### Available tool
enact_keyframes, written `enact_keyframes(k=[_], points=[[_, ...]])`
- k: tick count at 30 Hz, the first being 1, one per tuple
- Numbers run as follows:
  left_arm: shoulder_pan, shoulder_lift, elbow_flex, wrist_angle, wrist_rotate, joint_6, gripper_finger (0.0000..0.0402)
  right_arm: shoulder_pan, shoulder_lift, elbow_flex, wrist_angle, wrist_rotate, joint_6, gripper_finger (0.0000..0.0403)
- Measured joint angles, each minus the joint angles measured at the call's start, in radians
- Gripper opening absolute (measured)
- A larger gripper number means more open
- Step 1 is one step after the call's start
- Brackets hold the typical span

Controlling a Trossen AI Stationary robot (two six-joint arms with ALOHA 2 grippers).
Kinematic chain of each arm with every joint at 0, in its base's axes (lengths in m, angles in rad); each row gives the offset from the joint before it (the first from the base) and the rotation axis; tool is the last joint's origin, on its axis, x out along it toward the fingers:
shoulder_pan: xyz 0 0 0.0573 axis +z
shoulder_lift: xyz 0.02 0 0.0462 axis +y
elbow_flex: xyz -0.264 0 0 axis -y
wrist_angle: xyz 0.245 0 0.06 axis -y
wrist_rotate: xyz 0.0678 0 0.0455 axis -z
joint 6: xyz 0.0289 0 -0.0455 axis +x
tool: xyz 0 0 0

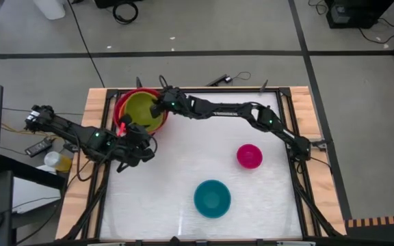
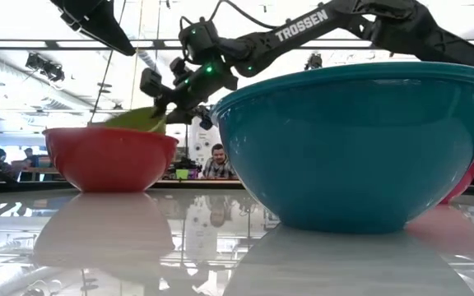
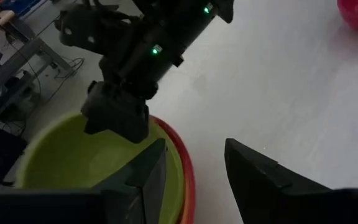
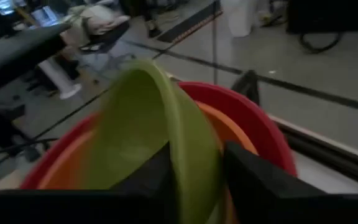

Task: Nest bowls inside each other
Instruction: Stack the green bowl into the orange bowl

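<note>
Yellow-green bowl [image 4: 166, 143] — rim between right tool [image 4: 197, 171] fingers — over orange bowl [image 4: 232, 134].

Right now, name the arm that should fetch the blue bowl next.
Probably right. The right gripper is just letting the yellow-green bowl into the red bowl, and its arm spans the side where the blue bowl and pink bowl sit. The left gripper waits open beside the stack.

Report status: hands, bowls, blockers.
Right hand astride yellow-green bowl rim, over red bowl. Left hand open, alongside. Blue bowl, pink bowl still loose.
</note>
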Motion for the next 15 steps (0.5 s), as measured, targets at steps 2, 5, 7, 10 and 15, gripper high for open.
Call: enact_keyframes(k=[2,5,7,10,15], points=[[0.000,0.000,0.000,0.000,0.000,0.000,0.0166,-0.002,0.001,0.000,-0.009,-0.011,0.003,0.0169],[0.000,0.000,0.000,0.000,0.000,0.000,0.0166,-0.001,-0.009,-0.003,-0.019,0.004,-0.032,0.0203],[0.000,0.000,0.000,-0.001,0.000,-0.001,0.0166,-0.001,-0.038,-0.003,-0.047,0.016,-0.071,0.0220],[-0.001,0.000,0.000,-0.013,0.001,-0.020,0.0166,0.007,-0.100,-0.001,-0.129,0.040,-0.144,0.0233],[-0.014,0.000,0.000,-0.074,0.005,-0.081,0.0166,0.035,-0.205,-0.001,-0.514,0.053,-0.258,0.0233]])
